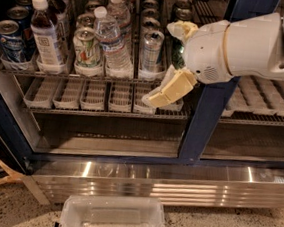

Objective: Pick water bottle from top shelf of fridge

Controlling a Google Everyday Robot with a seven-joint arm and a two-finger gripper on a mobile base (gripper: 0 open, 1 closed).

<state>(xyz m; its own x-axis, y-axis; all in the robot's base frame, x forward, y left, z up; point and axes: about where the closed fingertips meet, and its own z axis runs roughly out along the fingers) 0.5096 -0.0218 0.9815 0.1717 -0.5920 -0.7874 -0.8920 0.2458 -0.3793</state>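
Note:
The water bottle is clear and ribbed with a white cap and stands at the front of a lane on the top shelf of the fridge. A second clear bottle stands behind it. My gripper is open, with one pale finger above and one below. It is in front of the rightmost can lane, to the right of the water bottle, with a silver can between them. It holds nothing and hides a green can behind it.
A dark-liquid bottle, a green-and-silver can and a blue can stand left of the water bottle. Empty lane trays sit on the rack below. A clear plastic bin lies on the floor below the steel base panel.

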